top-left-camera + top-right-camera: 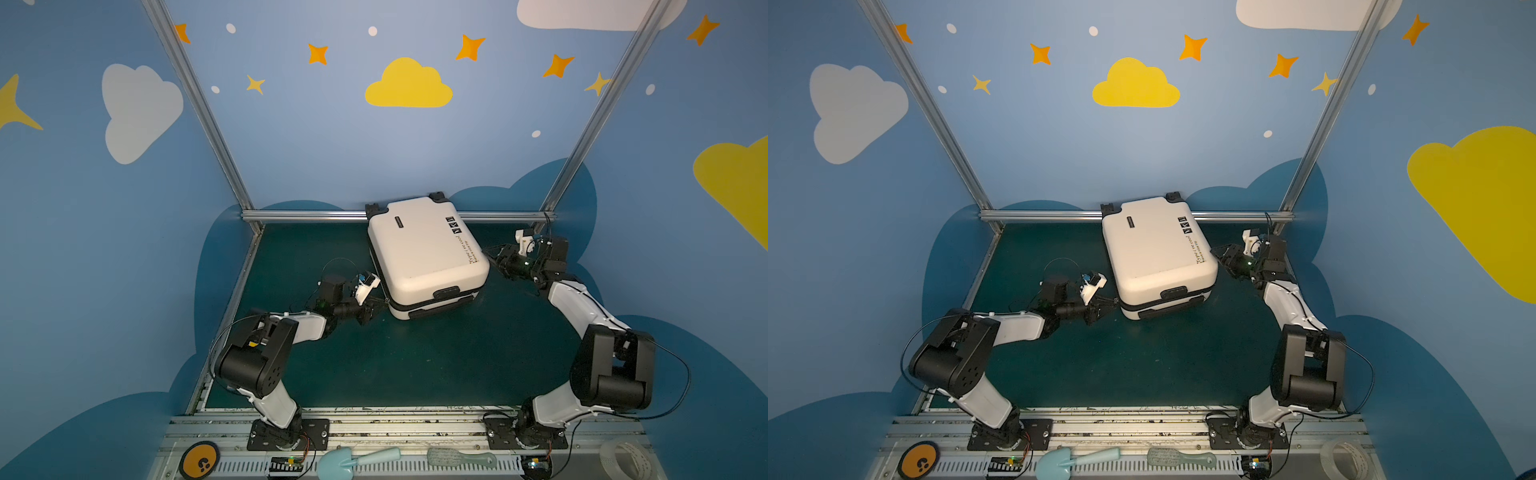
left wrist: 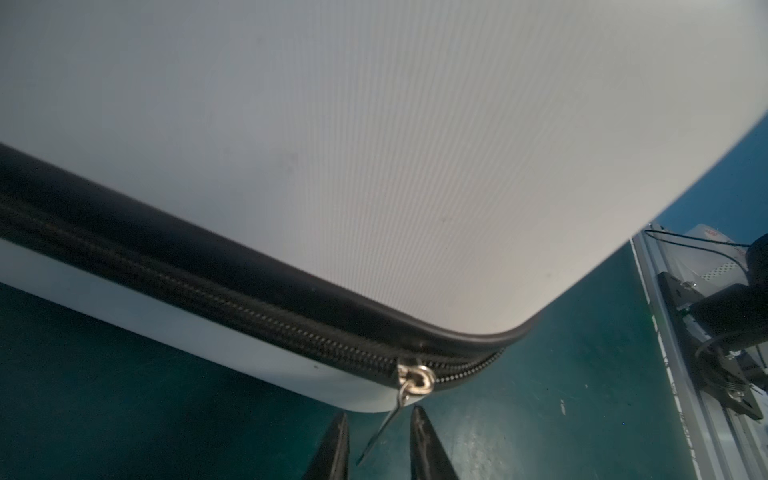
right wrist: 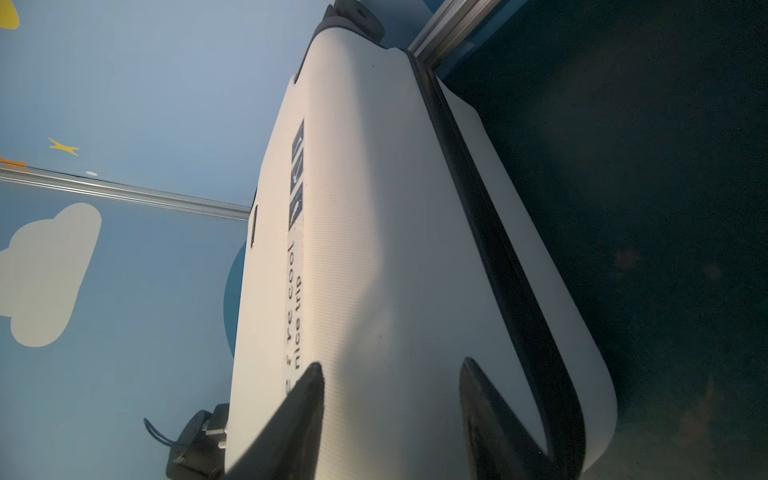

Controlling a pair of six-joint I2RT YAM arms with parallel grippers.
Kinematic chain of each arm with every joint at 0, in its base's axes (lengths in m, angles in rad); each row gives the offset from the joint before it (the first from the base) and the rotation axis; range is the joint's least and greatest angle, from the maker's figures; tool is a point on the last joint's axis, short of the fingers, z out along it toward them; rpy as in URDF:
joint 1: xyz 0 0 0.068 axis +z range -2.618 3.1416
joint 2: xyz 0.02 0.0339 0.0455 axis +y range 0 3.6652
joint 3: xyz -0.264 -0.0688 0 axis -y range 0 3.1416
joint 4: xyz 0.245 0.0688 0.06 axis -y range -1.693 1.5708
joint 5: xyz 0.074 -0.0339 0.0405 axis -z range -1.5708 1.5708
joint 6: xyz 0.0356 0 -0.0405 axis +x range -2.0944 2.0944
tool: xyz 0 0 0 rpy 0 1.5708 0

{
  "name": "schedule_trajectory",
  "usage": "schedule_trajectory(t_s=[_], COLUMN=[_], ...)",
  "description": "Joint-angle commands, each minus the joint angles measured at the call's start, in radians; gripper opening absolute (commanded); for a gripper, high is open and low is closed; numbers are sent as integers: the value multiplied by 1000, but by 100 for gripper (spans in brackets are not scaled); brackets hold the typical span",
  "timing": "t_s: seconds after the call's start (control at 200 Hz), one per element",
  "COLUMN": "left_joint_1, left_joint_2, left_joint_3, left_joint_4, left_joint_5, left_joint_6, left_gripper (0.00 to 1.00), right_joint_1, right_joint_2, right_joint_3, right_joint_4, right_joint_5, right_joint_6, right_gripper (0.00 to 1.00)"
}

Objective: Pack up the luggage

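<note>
Luggage point(image 1: 424, 257) is shut and lying flat on the green mat point(image 1: 415, 365), back-centre. Wheels are up against the rear rail point(image 1: 311, 215), carry handle point(image 1: 446, 291) end faces the arm bases. Long axis runs back-to-front, skewed so the near end swings toward the right arm's side.

The bit that matters: the zipper slider point(image 2: 415, 380) sits at the near corner on the left arm's side, right where the seam bends. The left gripper point(image 2: 380, 413) is low, just short of it and pointing into that corner. The pull tab point(image 2: 380, 432) hangs down into the gap between its fingers point(image 2: 424, 440). Jaws are parted with clear space either side of the tab, so nothing is pinched as far as I can see.

The right gripper point(image 3: 392, 363) is on the opposite long side, jaws spread wide and holding nothing. Its tips are at the upper shell's side wall near the printed text point(image 3: 297, 307). Can't confirm contact. Reads like a brace to me.

Left arm is clearly the nearer one to the slider. My guess at next: pinch the tab, then drag along the seam. Can't tell from the teeth which side of the slider is zipped.

Risks: the tab is thin and dangling, so it could swing out of the gap. The case may also slide on the mat if the far side isn't backed up.
</note>
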Motion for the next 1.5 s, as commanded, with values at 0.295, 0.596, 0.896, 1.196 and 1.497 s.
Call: schedule_trajectory(t_s=[0.295,0.596,0.896,1.196,1.497], left_joint_1=[4,4,4,4,3], left_joint_2=[33,23,62,48,14], left_joint_3=[12,14,72,58,33], left_joint_4=[65,71,49,55,46], left_joint_5=[24,21,44,61,53], left_joint_6=[-14,-6,22,26,3], left_gripper=[19,40,45,26,13], right_joint_1=[6,5,7,7,8], right_joint_2=[12,20,21,24,27], right_joint_3=[11,11,8,8,6], right_joint_4=[10,13,16,14,20], right_joint_5=[-6,-9,-9,-8,-10], right_joint_6=[-8,-9,-9,-12,-6], right_gripper=[52,52,52,52,52])
